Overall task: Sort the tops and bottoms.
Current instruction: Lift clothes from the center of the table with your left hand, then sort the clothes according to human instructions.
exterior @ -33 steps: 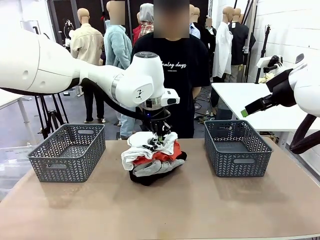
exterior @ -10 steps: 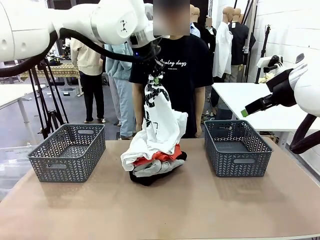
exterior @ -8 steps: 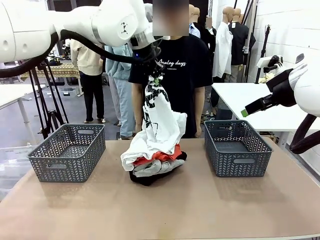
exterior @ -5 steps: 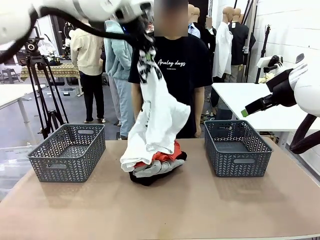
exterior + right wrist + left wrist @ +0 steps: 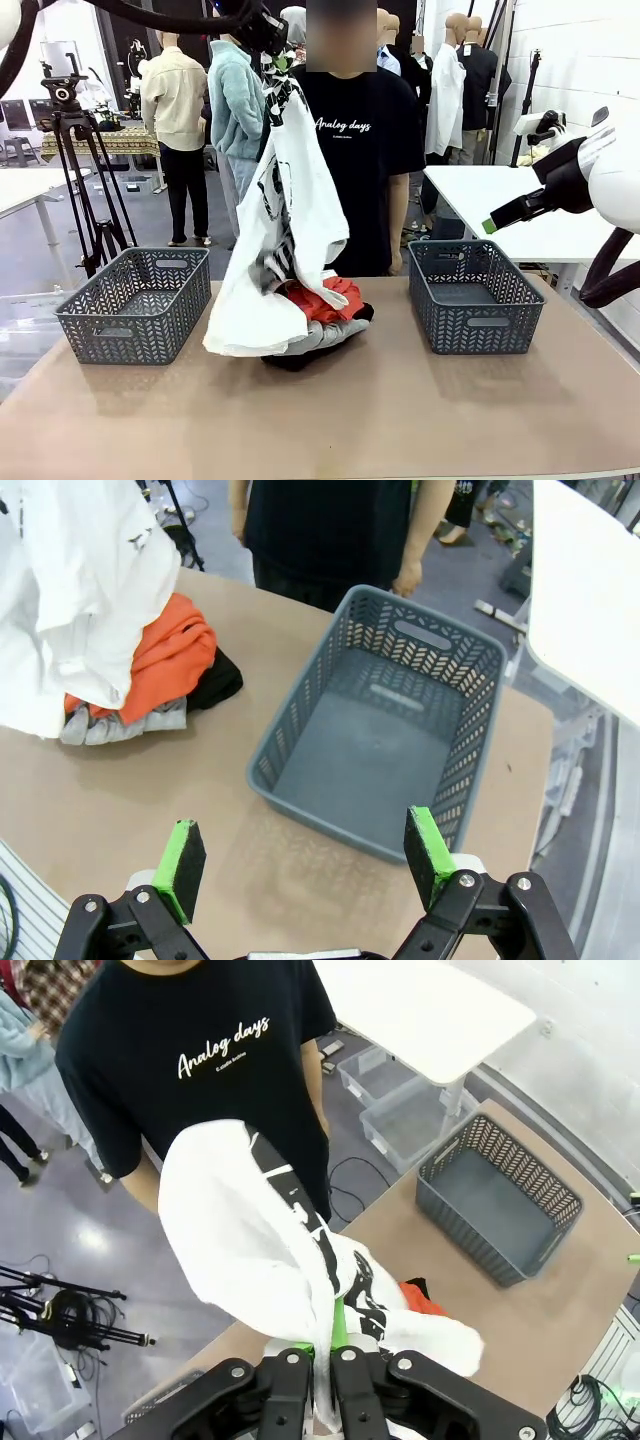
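Pile [image 5: 325,325] between left basket [image 5: 135,300], right basket [image 5: 470,295]; shirt [image 5: 285,220] hangs from left claw [image 5: 323,1345] over pile; person [image 5: 365,140] behind.

The hanging white shirt [image 5: 275,230] curtained the clothes pile [image 5: 325,315] on its left, hem near the left basket [image 5: 135,320]. Bare table [image 5: 400,410] lay open in front and toward the empty right basket [image 5: 470,325]. A person [image 5: 365,150] stood close behind.

Left basket [image 5: 120,330], right basket [image 5: 480,325] (both grey)
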Tool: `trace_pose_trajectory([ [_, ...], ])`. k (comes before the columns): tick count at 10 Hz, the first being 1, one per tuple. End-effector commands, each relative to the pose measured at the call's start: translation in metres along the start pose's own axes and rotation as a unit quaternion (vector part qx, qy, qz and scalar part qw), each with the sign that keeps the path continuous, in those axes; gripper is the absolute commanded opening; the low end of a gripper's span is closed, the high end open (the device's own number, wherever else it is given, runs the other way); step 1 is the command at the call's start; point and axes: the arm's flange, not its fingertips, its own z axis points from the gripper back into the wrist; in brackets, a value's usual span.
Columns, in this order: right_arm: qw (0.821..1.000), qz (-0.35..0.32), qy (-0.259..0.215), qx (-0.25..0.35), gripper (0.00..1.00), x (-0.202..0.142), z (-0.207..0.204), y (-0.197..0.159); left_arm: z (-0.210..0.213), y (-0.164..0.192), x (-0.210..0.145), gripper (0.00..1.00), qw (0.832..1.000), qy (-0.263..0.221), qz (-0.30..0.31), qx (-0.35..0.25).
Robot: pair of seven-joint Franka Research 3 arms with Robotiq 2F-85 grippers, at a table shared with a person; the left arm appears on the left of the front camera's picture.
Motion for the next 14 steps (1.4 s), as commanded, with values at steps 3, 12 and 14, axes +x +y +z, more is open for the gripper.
trace_pose_trajectory([
  [3, 1.000, -0.003, 0.000, 0.007, 1.00, -0.0009, -0.0020, -0.0007, 0.0043, -0.0002, 0.0004, 0.00, 1.000, -0.001, -0.004, 0.007],
  [12, 1.000, -0.003, 0.000, 0.007, 1.00, -0.0009, -0.0020, -0.0007, 0.0043, -0.0002, 0.0004, 0.00, 1.000, -0.001, -0.004, 0.007],
  [14, 1.000, -0.003, 0.000, 0.007, 1.00, -0.0009, -0.0020, -0.0007, 0.0043, -0.0002, 0.0004, 0.00, 1.000, -0.001, -0.004, 0.007],
])
